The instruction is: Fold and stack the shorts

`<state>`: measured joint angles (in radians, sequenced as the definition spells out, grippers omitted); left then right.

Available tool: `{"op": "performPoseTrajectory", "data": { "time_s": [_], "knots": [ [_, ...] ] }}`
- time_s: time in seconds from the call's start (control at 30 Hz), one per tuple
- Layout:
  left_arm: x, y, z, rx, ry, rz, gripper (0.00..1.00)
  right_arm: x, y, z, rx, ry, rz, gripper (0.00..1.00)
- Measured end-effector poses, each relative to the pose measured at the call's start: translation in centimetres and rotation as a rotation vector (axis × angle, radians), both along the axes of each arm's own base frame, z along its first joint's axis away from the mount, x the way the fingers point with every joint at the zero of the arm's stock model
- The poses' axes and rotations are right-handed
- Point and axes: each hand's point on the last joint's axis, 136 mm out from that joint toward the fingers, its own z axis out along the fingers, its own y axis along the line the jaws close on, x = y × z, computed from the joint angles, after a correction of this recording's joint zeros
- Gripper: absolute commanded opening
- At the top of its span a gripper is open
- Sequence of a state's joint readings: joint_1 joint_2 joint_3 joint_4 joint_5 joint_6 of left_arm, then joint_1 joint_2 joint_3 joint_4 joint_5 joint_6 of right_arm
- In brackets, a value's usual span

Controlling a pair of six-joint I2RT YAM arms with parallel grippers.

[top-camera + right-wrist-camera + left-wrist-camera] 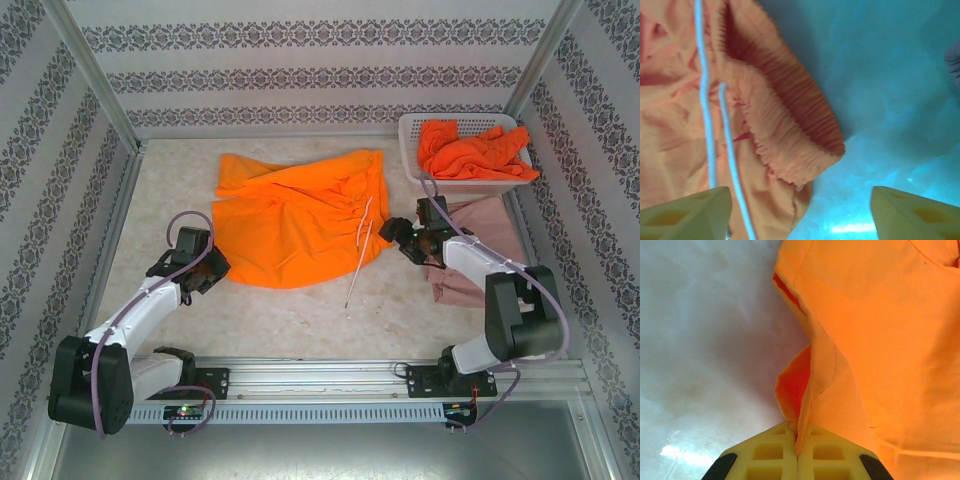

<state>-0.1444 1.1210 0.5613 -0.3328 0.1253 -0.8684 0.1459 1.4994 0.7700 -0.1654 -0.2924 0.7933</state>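
The orange shorts (295,225) lie spread flat in the middle of the table, waistband to the right. My left gripper (212,268) is at their lower left corner and is shut on a fold of the orange hem (812,390), pinched between the yellow pads (775,455). My right gripper (392,235) stands open at the waistband's near corner (790,135), which lies between the spread fingers (685,212) without touching them. The dusty pink shorts (480,225) lie at the right, partly under my right arm. The bright red-orange shorts (470,150) are heaped in the basket.
A white mesh basket (410,130) stands at the back right corner. The white drawstring (360,250) of the orange shorts trails toward the near edge. Patterned walls enclose the table on three sides. Bare tabletop (300,320) lies in front of the shorts.
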Motion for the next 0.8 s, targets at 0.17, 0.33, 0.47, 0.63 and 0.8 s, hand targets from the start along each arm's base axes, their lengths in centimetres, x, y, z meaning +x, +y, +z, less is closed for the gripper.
{"op": "performPoseTrajectory", "data": {
  "time_s": [0.17, 0.33, 0.47, 0.63, 0.8],
  "knots": [
    [0.1, -0.2, 0.0, -0.011, -0.001, -0.001, 0.0, 0.1, 0.0, -1.8, 0.01, 0.056, -0.029, 0.62],
    [0.3, -0.5, -0.4, -0.027, 0.003, -0.005, 0.0, 0.7, 0.0, -2.0, 0.015, 0.06, -0.051, 0.54],
    [0.3, -0.5, -0.5, -0.029, 0.005, -0.006, 0.0, 1.1, 0.0, -2.1, 0.025, 0.056, -0.067, 0.5],
    [0.3, -0.5, -0.5, -0.03, 0.005, -0.006, 0.0, 1.4, 0.1, -2.3, 0.036, 0.059, -0.082, 0.48],
    [0.4, -0.6, -0.6, -0.033, -0.005, -0.007, 0.0, 2.0, 0.2, -2.3, 0.04, 0.055, -0.086, 0.44]
  ]
}}
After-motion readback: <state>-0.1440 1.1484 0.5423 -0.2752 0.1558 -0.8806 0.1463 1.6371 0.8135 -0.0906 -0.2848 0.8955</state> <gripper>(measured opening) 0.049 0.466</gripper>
